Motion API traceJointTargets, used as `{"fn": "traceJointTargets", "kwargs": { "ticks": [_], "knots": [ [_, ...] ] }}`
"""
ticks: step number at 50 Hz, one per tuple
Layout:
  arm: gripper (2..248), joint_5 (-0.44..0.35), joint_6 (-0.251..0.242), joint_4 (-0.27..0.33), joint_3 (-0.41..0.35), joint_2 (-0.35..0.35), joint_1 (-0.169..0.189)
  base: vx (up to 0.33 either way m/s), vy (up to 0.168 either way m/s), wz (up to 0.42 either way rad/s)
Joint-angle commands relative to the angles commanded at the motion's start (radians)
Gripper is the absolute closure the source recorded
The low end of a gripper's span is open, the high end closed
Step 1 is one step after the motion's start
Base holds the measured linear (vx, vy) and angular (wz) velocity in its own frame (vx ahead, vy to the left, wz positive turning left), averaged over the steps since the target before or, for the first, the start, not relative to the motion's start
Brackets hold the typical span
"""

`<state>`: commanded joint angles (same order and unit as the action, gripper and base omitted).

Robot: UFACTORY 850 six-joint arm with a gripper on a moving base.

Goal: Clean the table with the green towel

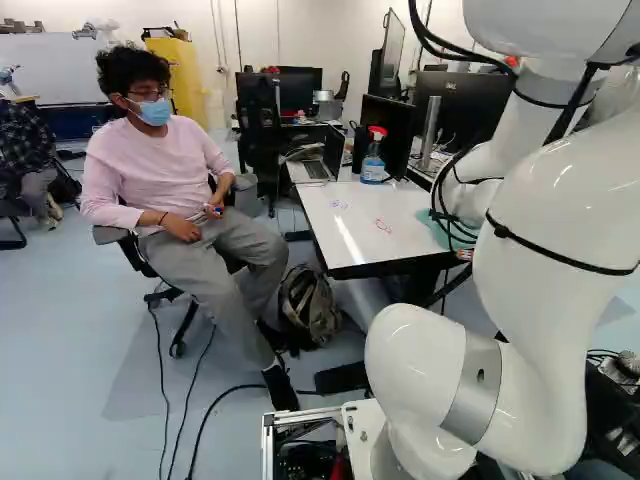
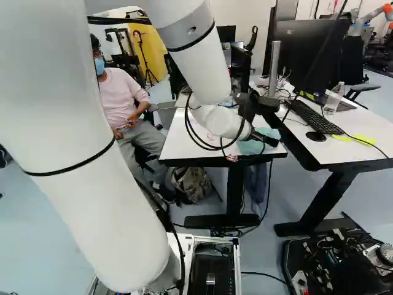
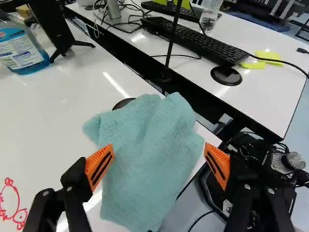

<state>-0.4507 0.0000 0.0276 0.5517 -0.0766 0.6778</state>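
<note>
White arm (image 2: 198, 61) aslant above towel (image 3: 147, 159)

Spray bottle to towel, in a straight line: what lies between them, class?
Just bare white tabletop between the bottle and the towel, in the wrist view.

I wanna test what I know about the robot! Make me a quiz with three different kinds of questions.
1. True or false: the bottle stands upright on the table.
2. What is between the fingers of the open gripper: (a) keyboard, (b) towel, (c) mouse?
3. Fill in the colour: in the wrist view, the drawing on the table is ____.

Key: 1 true; 2 b; 3 red.
</note>
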Motion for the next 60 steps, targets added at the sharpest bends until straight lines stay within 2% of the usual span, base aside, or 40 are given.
{"fn": "traceJointTargets", "kwargs": {
  "ticks": [57,58,60],
  "knots": [
    [3,0.045,0.0,0.0,0.0,0.0,0.0,0.0,0.0,0.0],
    [26,0.045,0.0,0.0,0.0,0.0,0.0,0.0,0.0,0.0],
    [26,0.045,0.0,0.0,0.0,0.0,0.0,0.0,0.0,0.0]
  ]
}}
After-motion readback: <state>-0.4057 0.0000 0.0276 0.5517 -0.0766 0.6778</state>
